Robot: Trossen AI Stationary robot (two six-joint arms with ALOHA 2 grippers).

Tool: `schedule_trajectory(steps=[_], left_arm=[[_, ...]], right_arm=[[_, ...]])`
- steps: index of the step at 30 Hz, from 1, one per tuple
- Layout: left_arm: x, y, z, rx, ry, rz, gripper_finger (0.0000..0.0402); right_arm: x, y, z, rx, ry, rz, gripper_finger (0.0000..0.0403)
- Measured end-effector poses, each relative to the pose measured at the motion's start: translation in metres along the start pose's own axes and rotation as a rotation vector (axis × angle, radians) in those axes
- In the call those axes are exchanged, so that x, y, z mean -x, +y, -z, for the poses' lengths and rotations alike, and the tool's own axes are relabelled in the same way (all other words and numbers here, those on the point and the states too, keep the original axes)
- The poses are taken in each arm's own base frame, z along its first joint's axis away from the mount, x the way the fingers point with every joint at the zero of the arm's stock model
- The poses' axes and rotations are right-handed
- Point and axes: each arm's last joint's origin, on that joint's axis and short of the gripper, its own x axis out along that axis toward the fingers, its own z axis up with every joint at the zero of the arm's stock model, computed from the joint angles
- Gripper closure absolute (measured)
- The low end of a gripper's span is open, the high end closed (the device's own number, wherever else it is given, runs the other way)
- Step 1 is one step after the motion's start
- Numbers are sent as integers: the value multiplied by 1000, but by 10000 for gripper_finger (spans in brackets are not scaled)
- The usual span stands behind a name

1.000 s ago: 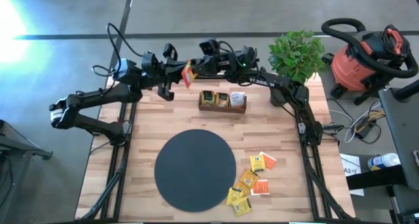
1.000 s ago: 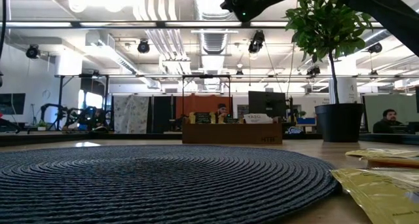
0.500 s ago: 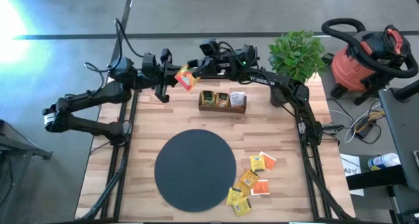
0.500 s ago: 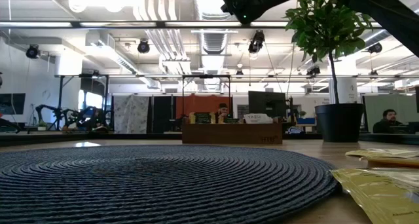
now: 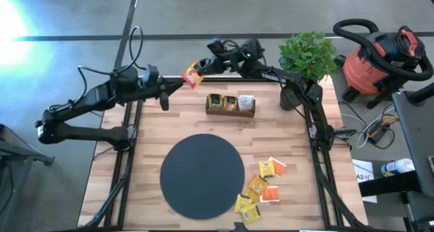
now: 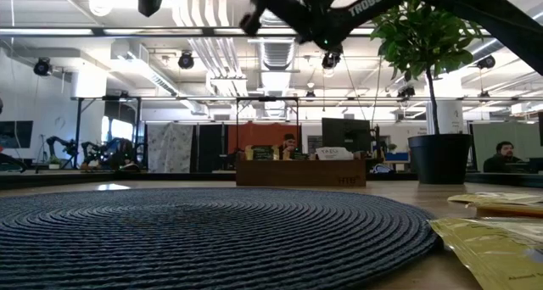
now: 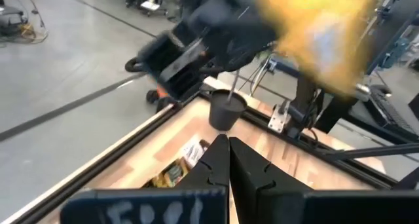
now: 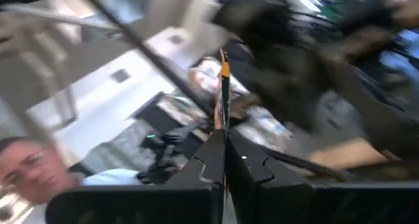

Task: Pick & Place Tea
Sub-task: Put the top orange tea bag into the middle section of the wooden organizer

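Note:
One yellow and orange-red tea sachet [image 5: 192, 75] hangs in the air over the table's far edge, left of the brown wooden tray [image 5: 230, 105]. My right gripper [image 5: 201, 72] is shut on it. The left wrist view shows it as a yellow blur [image 7: 314, 27]. My left gripper [image 5: 173, 87] is shut on nothing, a little to the sachet's left, pointing at it. Several more sachets [image 5: 260, 188] lie flat on the table to the right of the black disc [image 5: 202, 176]. Others stand in the tray. My right gripper pinches the sachet between its two fingers, by the edge [image 8: 222, 122] nearest the fingertips. It reaches in about level from the table's right. The sachet sticks out beyond the fingertips, seen edge-on in the right wrist view, and is lifted clear of the table.
A potted plant [image 5: 305, 55] stands at the far right corner, close to the right arm. A red shop vacuum [image 5: 380, 62] sits on the floor off the table's right. In the low view the disc [image 6: 204, 231] fills the foreground, with sachets [image 6: 492, 239] at its right.
My left gripper has drawn back toward the table's left and slightly nearer, away from the sachet it was beside a second ago. The sachet has stayed with my right gripper over the far edge, turning a little and shifting slightly left.

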Motion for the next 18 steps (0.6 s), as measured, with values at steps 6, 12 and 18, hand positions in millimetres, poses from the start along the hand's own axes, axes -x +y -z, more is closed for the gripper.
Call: schedule_trajectory(steps=[6,12,18], left_arm=[[-3,3,10,-4,34,-13,397],[-8,6,21,-37,75,-24,397],[-8,7,25,-101,91,-25,397]], right_arm=[[29,-62,27,-142,42,251,394],[59,-90,52,-149,107,598,394],[62,-72,44,-13,226,885,394]])
